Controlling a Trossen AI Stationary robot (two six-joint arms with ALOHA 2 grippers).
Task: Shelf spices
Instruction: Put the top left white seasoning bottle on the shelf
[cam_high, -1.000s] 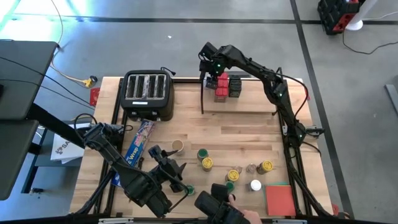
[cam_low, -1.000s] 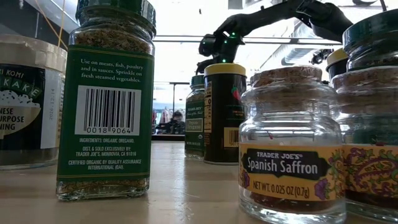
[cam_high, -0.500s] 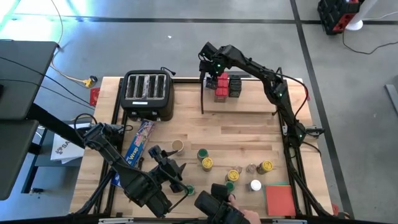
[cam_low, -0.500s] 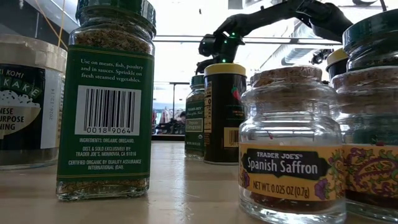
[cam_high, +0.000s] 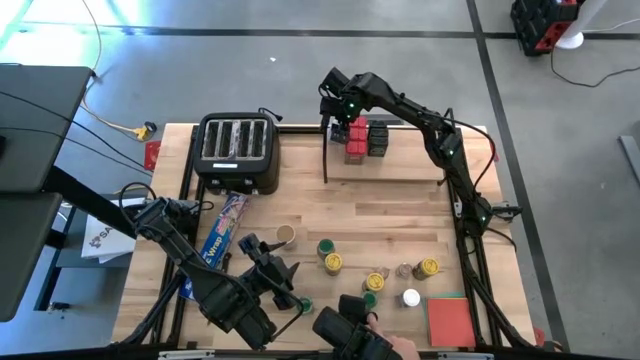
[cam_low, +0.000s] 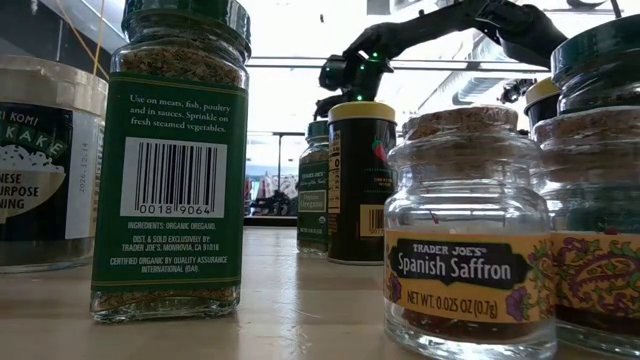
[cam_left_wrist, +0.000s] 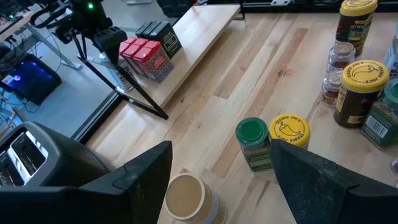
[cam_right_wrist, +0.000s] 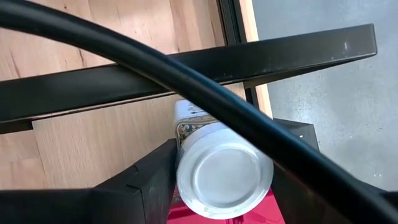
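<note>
spices (cam_high: 372, 280) are split into two bunches on the wooden table (cam_high: 400, 205). most of the round jars sit loose toward 5 o'clock on the table in the high view, near the front edge, just beside a flat red pad (cam_high: 450, 320). a tan-lidded jar (cam_high: 285, 234) stands apart from them, more toward 7 o'clock. the rest, red tins (cam_high: 355, 141) and black boxes (cam_high: 377, 138), are already on the shelf (cam_high: 400, 160), up at 12 o'clock by its left rod frame.

the right gripper (cam_right_wrist: 217, 168) reaches over that same end of the shelf, at about 12 o'clock. its wrist view shows the fingers clamped on a white-lidded jar (cam_right_wrist: 221, 174), right beside one of the red tins, with the black rods crossing in front.

the left gripper (cam_left_wrist: 221, 177) hovers at 7 o'clock, near the front edge, jaws spread wide with nothing between them. the tan-lidded jar is right ahead of it, with a green-lidded jar (cam_left_wrist: 253, 142) and a yellow-lidded one (cam_left_wrist: 289, 130) touching each other a bit farther out.

a black toaster (cam_high: 238, 150) sits at 10 o'clock, with a blue wrap box (cam_high: 222, 235) just in front of it.
</note>
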